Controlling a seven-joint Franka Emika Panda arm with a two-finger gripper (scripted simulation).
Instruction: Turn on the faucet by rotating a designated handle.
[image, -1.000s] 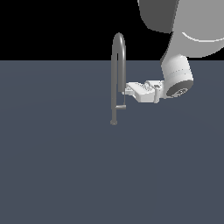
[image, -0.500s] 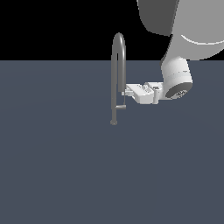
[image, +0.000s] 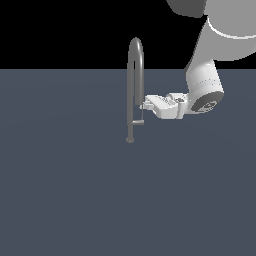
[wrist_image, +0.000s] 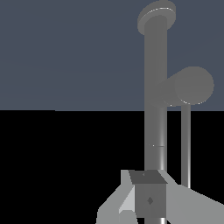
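The faucet (image: 131, 90) is a tall thin grey pipe with an arched top and a small round foot on the dark floor. Its handle (image: 138, 121) is a short light-grey bar low on the pipe, pointing to the exterior view's right. My white gripper (image: 143, 105) reaches in from the exterior view's right. Its tips are against the pipe, just above the handle, and the fingers look pressed together around nothing. In the wrist view the gripper (wrist_image: 148, 199) sits right in front of the faucet pipe (wrist_image: 155, 87), and the handle (wrist_image: 192, 85) shows end-on as a round disc.
A flat dark grey-blue floor (image: 65, 190) spreads all around the faucet. The white robot arm (image: 205, 90) hangs in from the upper part of the exterior view's right.
The gripper has edged slightly lower along the pipe, toward the handle. The handle and faucet have not visibly moved.
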